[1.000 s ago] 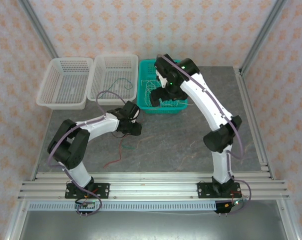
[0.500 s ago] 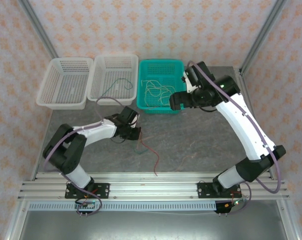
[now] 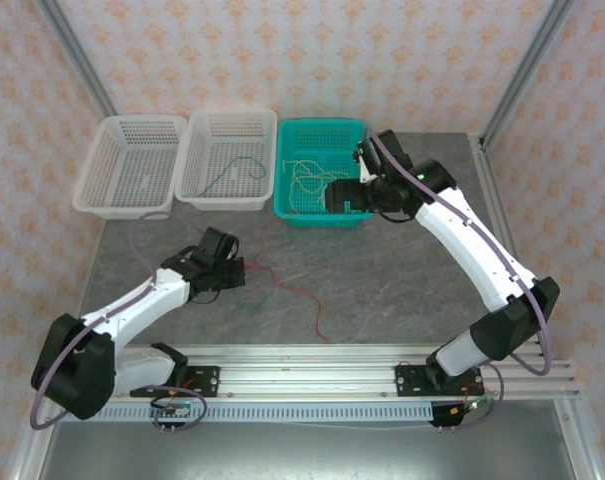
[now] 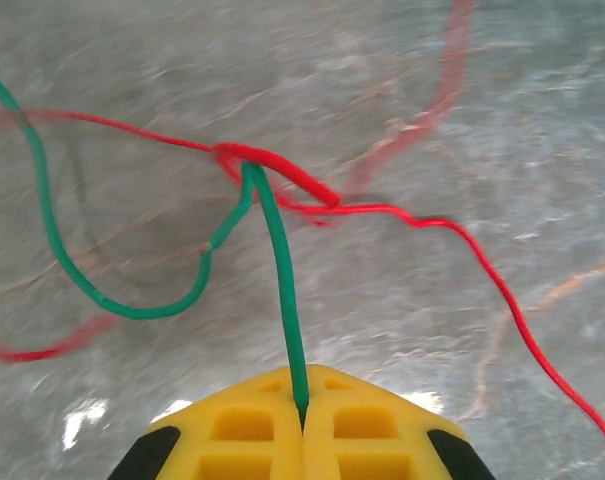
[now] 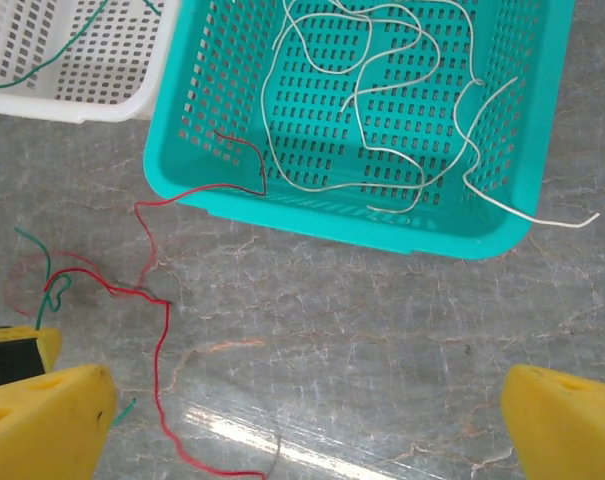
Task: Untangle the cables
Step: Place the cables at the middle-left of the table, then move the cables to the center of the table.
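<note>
Pointing straight ahead from left gripper (image 4: 302, 425), green cable (image 4: 280, 270), meeting red cable (image 4: 282, 170)

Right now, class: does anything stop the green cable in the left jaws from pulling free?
Yes: the red cable is tangled around the green cable just beyond the jaws of the left gripper; nothing else visible blocks it.

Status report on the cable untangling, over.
Left pincer shut on green wire. Right pincer open, empty, above table. Red wire looped round green wire, not yet free. Red wire end hangs in teal basket.
</note>
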Robot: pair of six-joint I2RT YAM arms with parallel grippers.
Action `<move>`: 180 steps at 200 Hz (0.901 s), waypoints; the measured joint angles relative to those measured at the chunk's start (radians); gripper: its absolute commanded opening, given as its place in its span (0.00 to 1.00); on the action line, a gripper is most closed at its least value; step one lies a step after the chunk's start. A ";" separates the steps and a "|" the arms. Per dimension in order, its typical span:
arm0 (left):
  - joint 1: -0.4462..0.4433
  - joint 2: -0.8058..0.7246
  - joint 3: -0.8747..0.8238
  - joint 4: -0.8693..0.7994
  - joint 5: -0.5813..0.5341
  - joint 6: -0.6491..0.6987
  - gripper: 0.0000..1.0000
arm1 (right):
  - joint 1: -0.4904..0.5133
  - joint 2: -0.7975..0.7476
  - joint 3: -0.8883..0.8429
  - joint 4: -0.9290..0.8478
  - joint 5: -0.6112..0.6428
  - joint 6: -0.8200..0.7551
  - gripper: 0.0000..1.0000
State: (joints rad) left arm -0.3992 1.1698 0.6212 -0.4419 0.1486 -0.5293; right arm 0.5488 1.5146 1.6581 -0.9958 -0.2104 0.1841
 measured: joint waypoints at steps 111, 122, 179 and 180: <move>0.166 -0.241 -0.037 0.013 -0.015 -0.102 0.50 | 0.042 0.039 -0.095 0.131 -0.109 0.119 0.99; 0.166 -0.252 -0.013 0.028 0.005 -0.094 0.64 | 0.057 0.039 -0.116 0.164 -0.119 0.139 0.99; 0.040 -0.083 0.108 0.112 0.077 0.085 0.71 | 0.132 0.040 -0.245 0.343 -0.162 0.250 0.99; 0.031 -0.077 0.110 0.114 0.079 0.090 0.71 | 0.131 0.040 -0.246 0.346 -0.162 0.251 0.99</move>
State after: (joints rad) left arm -0.3687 1.0927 0.7311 -0.3279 0.2272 -0.4393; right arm 0.6800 1.5543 1.4124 -0.6498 -0.3721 0.4355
